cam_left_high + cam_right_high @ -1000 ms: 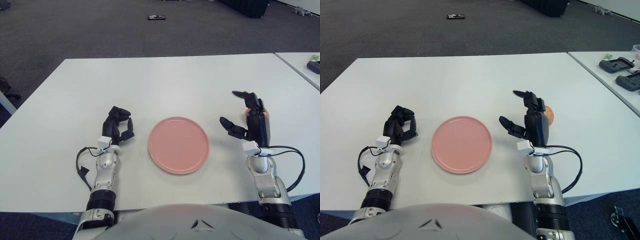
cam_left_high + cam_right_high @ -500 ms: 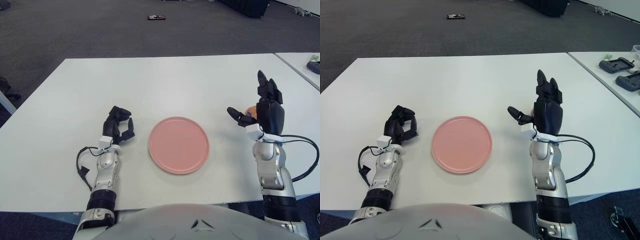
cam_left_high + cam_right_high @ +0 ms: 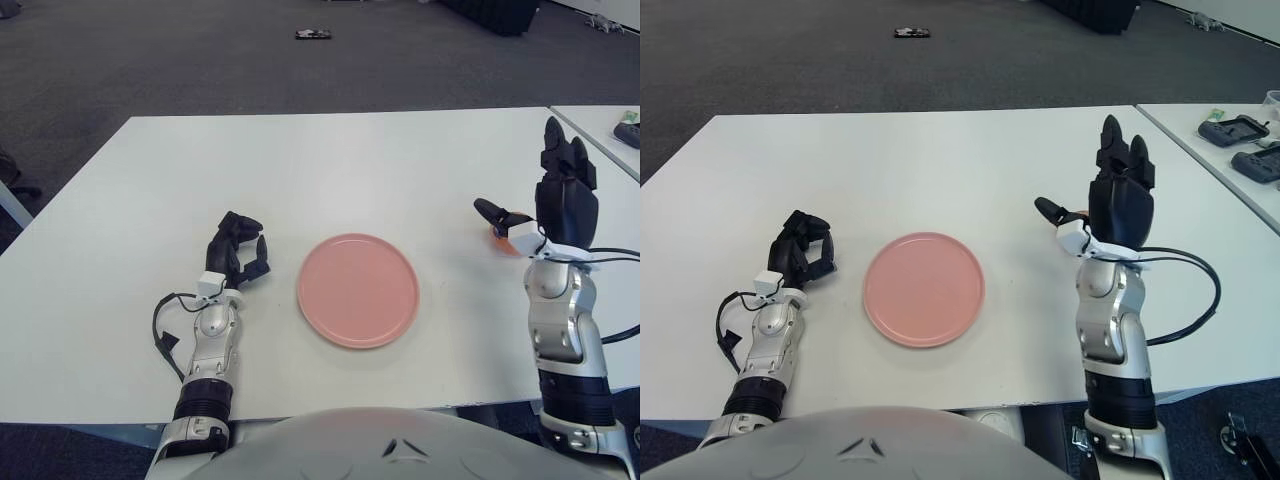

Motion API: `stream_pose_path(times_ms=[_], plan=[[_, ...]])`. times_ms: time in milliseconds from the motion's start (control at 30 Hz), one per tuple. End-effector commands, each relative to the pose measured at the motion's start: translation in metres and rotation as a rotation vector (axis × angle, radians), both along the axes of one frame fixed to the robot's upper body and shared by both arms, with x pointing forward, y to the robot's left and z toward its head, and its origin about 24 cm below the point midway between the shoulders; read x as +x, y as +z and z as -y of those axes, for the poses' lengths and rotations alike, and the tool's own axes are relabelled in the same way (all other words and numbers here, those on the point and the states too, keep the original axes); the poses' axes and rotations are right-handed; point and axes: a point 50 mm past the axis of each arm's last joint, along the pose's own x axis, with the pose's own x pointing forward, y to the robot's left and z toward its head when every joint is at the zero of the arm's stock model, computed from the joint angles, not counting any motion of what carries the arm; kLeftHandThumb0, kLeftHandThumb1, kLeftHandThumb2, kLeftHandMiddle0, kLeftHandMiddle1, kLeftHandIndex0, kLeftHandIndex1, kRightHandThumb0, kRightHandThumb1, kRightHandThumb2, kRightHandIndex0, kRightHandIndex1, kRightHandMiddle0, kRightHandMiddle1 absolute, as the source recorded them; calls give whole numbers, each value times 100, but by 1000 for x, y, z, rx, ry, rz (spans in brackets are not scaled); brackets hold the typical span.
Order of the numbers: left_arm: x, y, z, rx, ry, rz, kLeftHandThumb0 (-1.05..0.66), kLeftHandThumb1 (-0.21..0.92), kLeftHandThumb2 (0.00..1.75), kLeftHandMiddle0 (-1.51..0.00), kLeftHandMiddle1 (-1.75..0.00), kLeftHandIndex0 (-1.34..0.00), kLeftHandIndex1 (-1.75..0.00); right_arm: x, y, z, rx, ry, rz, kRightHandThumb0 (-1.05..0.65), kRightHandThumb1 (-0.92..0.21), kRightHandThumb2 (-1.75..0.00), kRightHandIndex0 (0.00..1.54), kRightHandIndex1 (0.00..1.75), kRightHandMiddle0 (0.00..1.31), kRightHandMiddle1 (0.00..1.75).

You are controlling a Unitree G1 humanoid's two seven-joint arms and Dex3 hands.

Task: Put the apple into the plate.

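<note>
The right hand (image 3: pixel 540 215) is raised above the worktop (image 3: pixel 330 160) near its right edge, fingers spread upward and thumb out to the side, holding nothing. The apple (image 3: pixel 497 233) shows only as a sliver of orange behind the thumb, resting on the worktop well right of the plate (image 3: pixel 357 290), which lies toward the near edge at the middle. To do this reach well, the open hand should probably come down with the fingers on the far side of the fruit and the thumb on the near side, closing only once the palm is low enough to cup it, since a round apple could roll toward the right edge if nudged. The left hand (image 3: pixel 236 255) rests on the worktop left of the plate, fingers curled and empty. Count: one apple, one plate, two hands.
</note>
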Motion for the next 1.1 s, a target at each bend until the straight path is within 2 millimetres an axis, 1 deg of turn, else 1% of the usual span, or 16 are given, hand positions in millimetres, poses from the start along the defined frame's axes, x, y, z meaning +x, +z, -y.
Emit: stream_pose_path(times_ms=[0, 133, 300, 467, 533, 600, 767, 833, 967, 1067], plan=[[-5, -9, 1, -1, 6, -55, -45, 39, 124, -103, -175, -55, -175, 7, -4, 6, 15, -11, -40, -77, -30, -91, 0, 0, 0, 0], [-5, -9, 0, -7, -4, -53, -46, 39, 124, -103, -175, -55, -175, 18, -8, 6, 53, -17, -84, -78, -30, -91, 0, 0, 0, 0], [-5, -8, 0, -26, -23, -34, -45, 39, 124, -101, -175, -55, -175, 24, -9, 4, 73, -25, -110, -77, -30, -91, 0, 0, 0, 0], [-5, -8, 0, -29, -20, -33, -45, 40, 123, -99, -175, -54, -175, 26, -12, 4, 81, -45, -169, -74, -27, -95, 0, 0, 0, 0], [-5, -8, 0, -34, -15, -36, -45, 41, 122, -98, -175, -54, -175, 27, -14, 3, 84, -44, -197, -75, -27, -96, 0, 0, 0, 0], [-5, -8, 0, -38, -11, -38, -45, 41, 121, -98, -175, -53, -175, 28, -15, 2, 91, -37, -220, -78, -29, -94, 0, 0, 0, 0], [-6, -8, -1, -31, -1, -43, -45, 41, 121, -97, -175, -53, -175, 32, -18, 1, 118, -10, -270, -92, -41, -83, 0, 0, 0, 0], [-6, -8, -1, -26, 3, -45, -45, 41, 121, -98, -175, -53, -175, 33, -20, 1, 127, -4, -283, -94, -43, -82, 0, 0, 0, 0], [-6, -8, -1, -5, 15, -56, -45, 41, 121, -100, -175, -54, -175, 37, -38, 8, 162, -8, -328, -91, -42, -82, 0, 0, 0, 0], [-6, -8, -1, -4, 16, -56, -45, 40, 122, -101, -175, -54, -175, 45, -51, 11, 171, -14, -361, -87, -39, -85, 0, 0, 0, 0]])
